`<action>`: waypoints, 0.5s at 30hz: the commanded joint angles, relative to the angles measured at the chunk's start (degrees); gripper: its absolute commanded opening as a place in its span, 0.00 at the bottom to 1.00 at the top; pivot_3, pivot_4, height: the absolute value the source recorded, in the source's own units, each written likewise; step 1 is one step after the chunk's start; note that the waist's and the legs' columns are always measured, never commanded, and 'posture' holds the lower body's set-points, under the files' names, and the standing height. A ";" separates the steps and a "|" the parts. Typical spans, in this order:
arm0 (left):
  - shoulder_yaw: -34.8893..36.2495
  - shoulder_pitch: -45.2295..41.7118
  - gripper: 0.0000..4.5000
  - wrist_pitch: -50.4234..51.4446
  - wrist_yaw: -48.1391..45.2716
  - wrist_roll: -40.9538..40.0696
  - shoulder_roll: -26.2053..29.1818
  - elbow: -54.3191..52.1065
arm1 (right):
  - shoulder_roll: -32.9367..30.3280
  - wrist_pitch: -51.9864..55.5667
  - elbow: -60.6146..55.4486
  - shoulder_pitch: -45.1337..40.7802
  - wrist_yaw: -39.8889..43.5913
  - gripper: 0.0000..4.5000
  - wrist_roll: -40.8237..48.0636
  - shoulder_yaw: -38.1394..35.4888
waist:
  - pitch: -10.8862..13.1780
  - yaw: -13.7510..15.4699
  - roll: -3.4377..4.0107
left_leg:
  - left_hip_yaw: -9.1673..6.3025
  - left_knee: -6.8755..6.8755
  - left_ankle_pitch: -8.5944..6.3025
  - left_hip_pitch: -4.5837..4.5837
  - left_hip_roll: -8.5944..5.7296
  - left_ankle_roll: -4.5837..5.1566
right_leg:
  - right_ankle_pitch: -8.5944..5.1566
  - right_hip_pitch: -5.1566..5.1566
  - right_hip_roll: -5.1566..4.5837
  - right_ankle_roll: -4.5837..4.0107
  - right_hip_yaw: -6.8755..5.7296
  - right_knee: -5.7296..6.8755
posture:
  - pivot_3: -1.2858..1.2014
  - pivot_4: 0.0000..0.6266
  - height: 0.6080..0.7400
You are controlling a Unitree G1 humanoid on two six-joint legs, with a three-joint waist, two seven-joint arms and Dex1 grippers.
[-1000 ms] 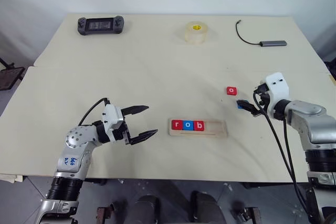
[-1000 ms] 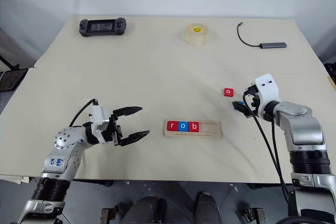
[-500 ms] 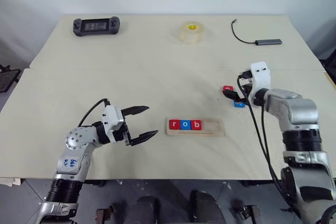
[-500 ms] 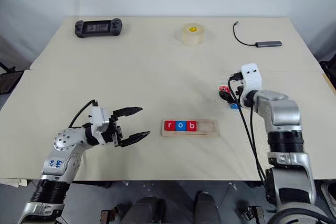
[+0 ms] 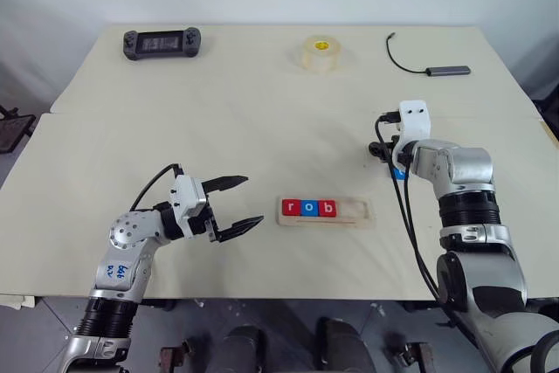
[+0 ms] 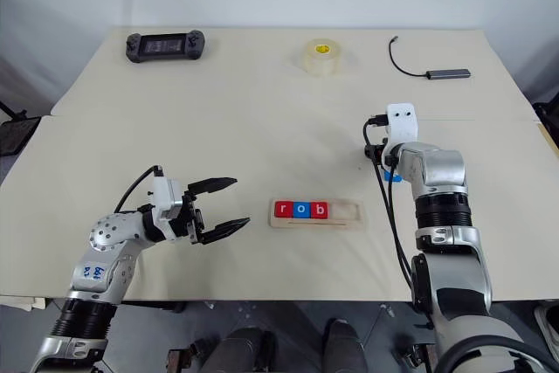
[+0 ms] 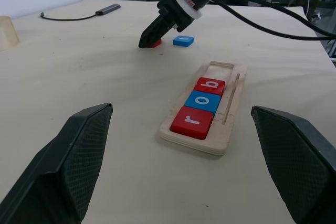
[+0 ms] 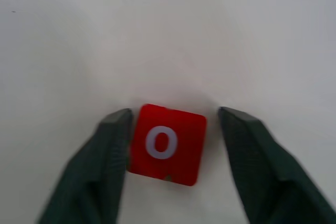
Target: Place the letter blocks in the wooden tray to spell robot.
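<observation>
The wooden tray (image 5: 359, 212) lies near the table's front middle, with red r (image 5: 291, 208), blue o (image 5: 309, 208) and red b (image 5: 327, 208) in its left part. A loose red o tile (image 8: 166, 143) lies flat on the table behind and to the right of the tray. My right gripper (image 8: 176, 116) straddles it: one finger touches its side, the other stands a little off. Beside it lies a blue tile (image 7: 182, 40), partly hidden by my right arm in the head views. Left of the tray, my left gripper (image 5: 251, 201) hovers open and empty.
A black game controller (image 5: 161, 42) sits at the table's far left, a roll of clear tape (image 5: 320, 52) at the far middle, and a cable with a grey hub (image 5: 447, 69) at the far right. A seam crosses the table behind the loose tiles.
My right gripper has moved forward and leftward from beside the blue tile onto the red o tile, and its jaws have narrowed around it. The left arm stayed still.
</observation>
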 commanded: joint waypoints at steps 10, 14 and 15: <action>-0.97 -2.02 1.00 -0.45 -1.29 -0.07 -0.79 0.07 | -1.35 12.27 -16.92 2.29 -0.62 0.32 3.04 -4.62 | 0.00 0.07 0.00 | 0.02 -0.01 0.00 -0.03 -0.01 0.00 | 0.00 -0.08 0.00 0.00 0.03 0.02 | 0.52 0.24 1.00; -1.47 -3.18 1.00 -0.44 -2.54 -0.09 -0.92 1.71 | -2.71 21.35 -29.73 5.70 -0.28 0.32 5.32 -6.87 | 0.00 0.23 0.00 | 0.01 -0.02 0.00 -0.06 -0.01 0.00 | 0.00 -0.11 0.00 0.00 0.02 0.05 | 0.52 0.24 1.00; -1.60 -3.38 1.00 -0.50 -2.88 -0.09 -0.92 2.04 | -2.86 23.25 -32.39 6.55 -0.30 0.32 5.73 -7.48 | 0.00 0.30 0.00 | 0.01 -0.02 0.00 -0.07 -0.01 0.00 | 0.00 -0.11 0.00 0.00 0.03 0.05 | 0.52 0.24 1.00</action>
